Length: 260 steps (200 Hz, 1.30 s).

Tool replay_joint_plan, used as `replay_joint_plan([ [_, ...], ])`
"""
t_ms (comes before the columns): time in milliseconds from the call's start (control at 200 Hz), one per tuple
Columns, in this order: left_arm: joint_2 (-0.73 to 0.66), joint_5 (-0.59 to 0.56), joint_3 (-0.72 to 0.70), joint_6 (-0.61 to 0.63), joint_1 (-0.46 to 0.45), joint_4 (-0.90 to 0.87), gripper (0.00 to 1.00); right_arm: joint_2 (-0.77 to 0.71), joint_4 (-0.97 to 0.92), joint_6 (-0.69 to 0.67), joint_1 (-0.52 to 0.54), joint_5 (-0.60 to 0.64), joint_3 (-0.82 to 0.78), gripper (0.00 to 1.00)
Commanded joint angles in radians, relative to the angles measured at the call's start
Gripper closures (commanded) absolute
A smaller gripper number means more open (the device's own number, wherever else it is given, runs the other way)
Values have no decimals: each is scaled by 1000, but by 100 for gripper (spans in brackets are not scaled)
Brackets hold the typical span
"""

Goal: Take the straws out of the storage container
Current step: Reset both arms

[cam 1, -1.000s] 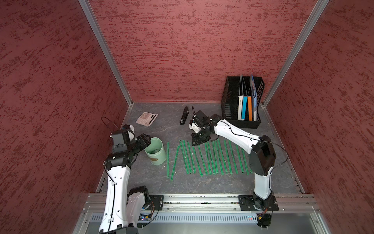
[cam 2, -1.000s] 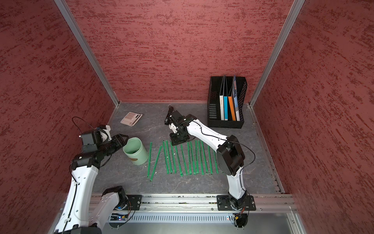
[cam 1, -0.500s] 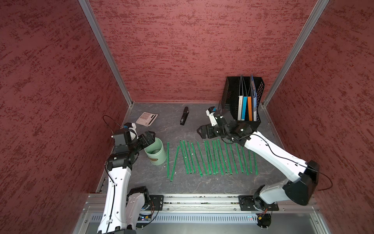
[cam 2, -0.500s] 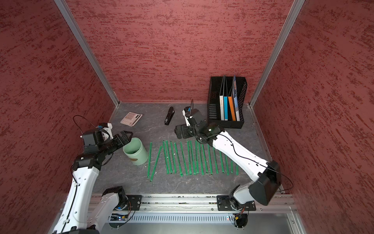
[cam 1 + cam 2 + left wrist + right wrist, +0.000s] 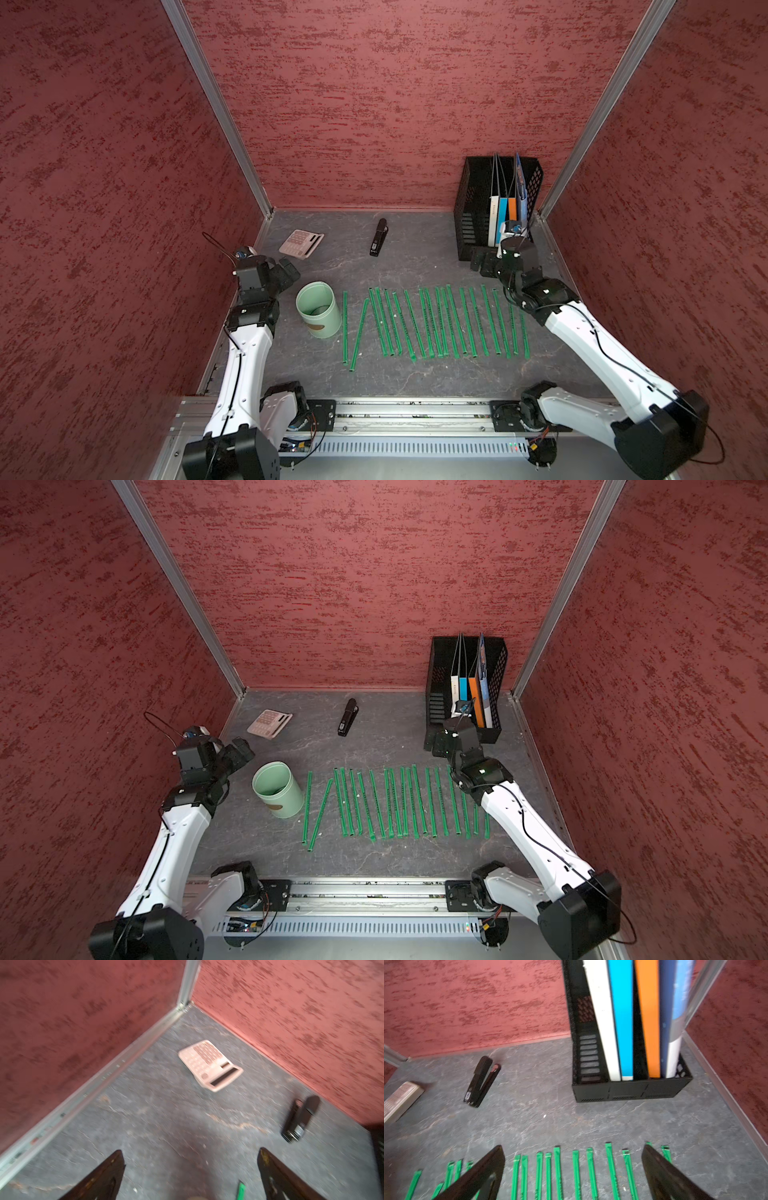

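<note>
Several bright green straws (image 5: 436,322) (image 5: 395,802) lie side by side in a row on the grey floor; their far ends show in the right wrist view (image 5: 557,1167). The storage container (image 5: 318,309) (image 5: 277,789), a pale mint cup, stands upright left of the row, and its inside looks empty. My left gripper (image 5: 286,270) (image 5: 190,1151) hangs open just left of and behind the cup, holding nothing. A single straw end (image 5: 241,1188) shows near its fingers. My right gripper (image 5: 478,262) (image 5: 573,1147) stands open above the far right end of the row, empty.
A black mesh file rack (image 5: 469,208) (image 5: 629,1091) with upright folders stands at the back right, close to my right gripper. A black stapler (image 5: 379,237) (image 5: 299,1120) and a pinkish calculator (image 5: 301,244) (image 5: 209,1065) lie near the back wall. Red walls enclose three sides.
My right arm has swung from the left part of the straw row to its right end near the rack. Both grippers have opened. My left gripper has drawn back from the cup.
</note>
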Motion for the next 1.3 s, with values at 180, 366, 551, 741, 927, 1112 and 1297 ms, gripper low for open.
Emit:
replay_joint_plan([
  [180, 111, -101, -92, 143, 30, 277, 0, 0, 177, 0, -161, 66, -100, 1],
  [366, 178, -79, -159, 178, 37, 399, 0, -19, 375, -68, -224, 136, -238, 1],
  [551, 225, -26, -173, 198, 45, 479, 0, -39, 528, -137, -259, 173, -353, 1],
  [741, 242, 72, -203, 184, 53, 609, 0, -8, 574, -129, -298, 133, -386, 1],
  [927, 298, 190, -250, 147, 53, 759, 0, 47, 645, -117, -324, 80, -409, 1],
  [1112, 360, 224, -282, 147, 10, 845, 0, 93, 745, -124, -339, 50, -448, 1],
  [1297, 393, 207, -352, 140, -49, 999, 0, 140, 863, -157, -345, 53, -500, 1],
])
